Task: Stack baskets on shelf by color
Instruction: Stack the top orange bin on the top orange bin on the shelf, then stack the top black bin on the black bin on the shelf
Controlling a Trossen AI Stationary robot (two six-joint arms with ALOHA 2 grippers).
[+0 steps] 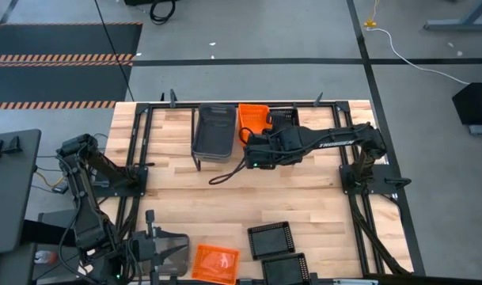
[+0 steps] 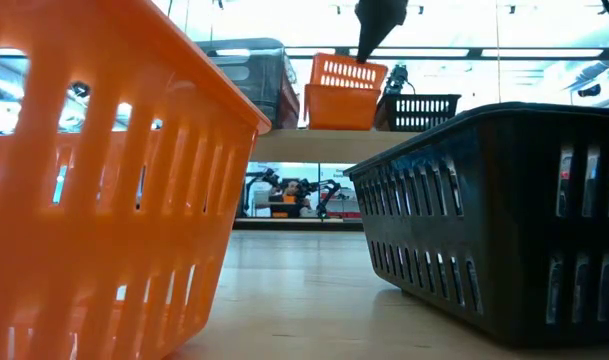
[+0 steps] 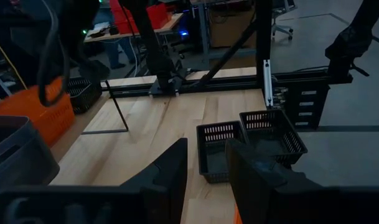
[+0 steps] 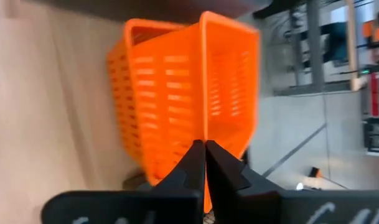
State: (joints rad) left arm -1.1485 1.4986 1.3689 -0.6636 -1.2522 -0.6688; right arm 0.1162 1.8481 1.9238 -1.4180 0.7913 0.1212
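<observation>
The left gripper waits at the tabletop's near left, fingers spread, holding nothing. Beside it lie a loose orange basket and two black baskets. On the shelf stand the grey baskets, then an orange basket with a tilted orange basket half-seated in it, pinched by its rim in the right gripper. A black basket sits to the right. Released while tilted, it could jam crooked or slide off the stack.
</observation>
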